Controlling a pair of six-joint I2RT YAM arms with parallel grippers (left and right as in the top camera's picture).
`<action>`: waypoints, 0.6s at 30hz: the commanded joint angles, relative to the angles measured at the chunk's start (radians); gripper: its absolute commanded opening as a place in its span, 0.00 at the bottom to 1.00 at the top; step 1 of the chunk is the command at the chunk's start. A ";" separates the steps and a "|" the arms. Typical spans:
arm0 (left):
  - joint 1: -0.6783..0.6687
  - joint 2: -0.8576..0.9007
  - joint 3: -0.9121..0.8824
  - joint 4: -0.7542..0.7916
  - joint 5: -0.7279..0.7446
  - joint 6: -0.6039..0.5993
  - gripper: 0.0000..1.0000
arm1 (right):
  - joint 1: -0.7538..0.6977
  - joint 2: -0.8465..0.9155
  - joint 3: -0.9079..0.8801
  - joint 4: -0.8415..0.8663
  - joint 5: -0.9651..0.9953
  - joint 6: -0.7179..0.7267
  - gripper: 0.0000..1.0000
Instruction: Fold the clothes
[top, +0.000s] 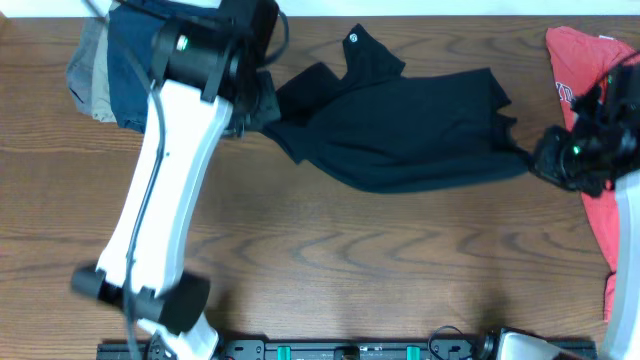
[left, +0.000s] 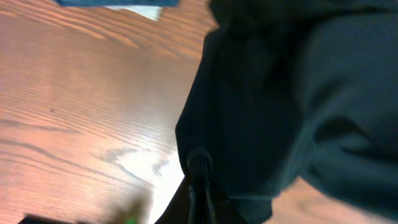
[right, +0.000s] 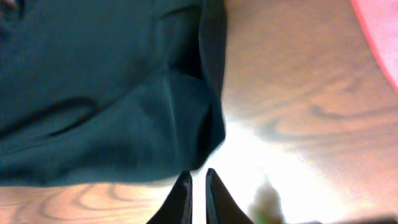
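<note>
Wooden table (top: 400, 250), rumpled black T-shirt (top: 400, 135), left fingers (left: 199, 167) clenched on its edge, right fingers (right: 180, 199) barely parted, empty

We're seeing the T-shirt (top: 400, 130) lying spread across the middle of the table (top: 350, 260), a folded pile (top: 110, 70) sitting off to its left at the back, and another shirt (top: 580, 60) lying along the right edge.
</note>
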 joint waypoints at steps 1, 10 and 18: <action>-0.056 -0.056 -0.086 -0.078 0.034 0.024 0.06 | -0.002 -0.026 -0.021 -0.032 0.072 0.001 0.07; -0.186 -0.241 -0.492 -0.078 0.020 -0.082 0.06 | -0.003 -0.119 -0.201 -0.029 0.087 0.002 0.02; -0.216 -0.394 -0.801 -0.068 0.016 -0.135 0.38 | -0.002 -0.177 -0.296 0.015 0.080 0.001 0.89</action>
